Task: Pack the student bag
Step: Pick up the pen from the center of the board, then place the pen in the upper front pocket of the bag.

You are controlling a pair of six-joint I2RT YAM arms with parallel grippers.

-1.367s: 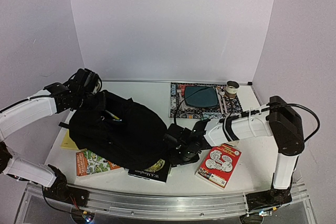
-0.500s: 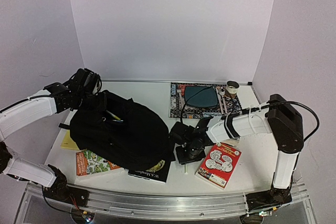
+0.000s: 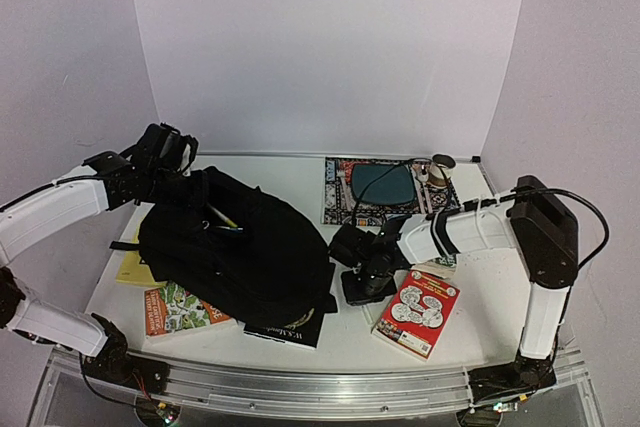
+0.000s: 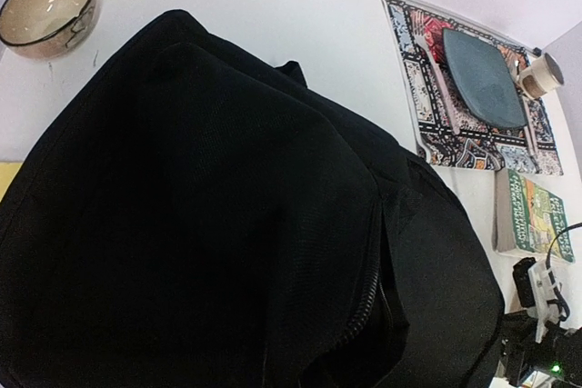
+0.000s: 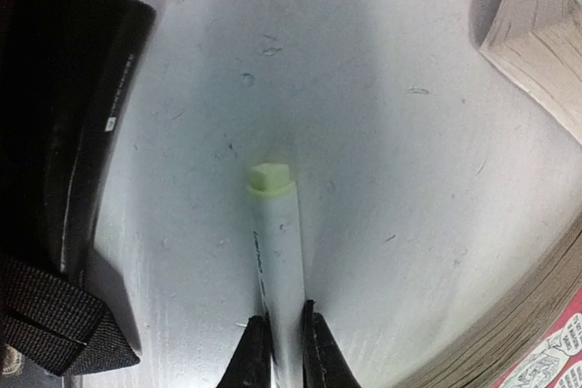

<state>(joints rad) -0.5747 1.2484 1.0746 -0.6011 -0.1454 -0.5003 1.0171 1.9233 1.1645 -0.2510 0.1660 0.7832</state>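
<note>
At 9 o'clock of bench [image 3: 280, 182], top view: student bag [image 3: 235, 252] slumped; left fingers [image 3: 168, 152] at its 11 o'clock corner, grip cannot tell. Right fingers [image 3: 362, 289] low at bag's 3 o'clock.

Left wrist: bag fills view, zipper mouth [image 4: 368, 288] slack.

Right wrist: fingers narrow, pinching white highlighter [image 5: 273, 252] by tail, tip toward 12. Risk: end-pinch lets highlighter pivot or slip on lift; slack mouth may deflect it.

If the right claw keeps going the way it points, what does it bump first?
Probably the table: the right gripper points down at it, jaws closed on a white marker. Depth is unclear.
</note>
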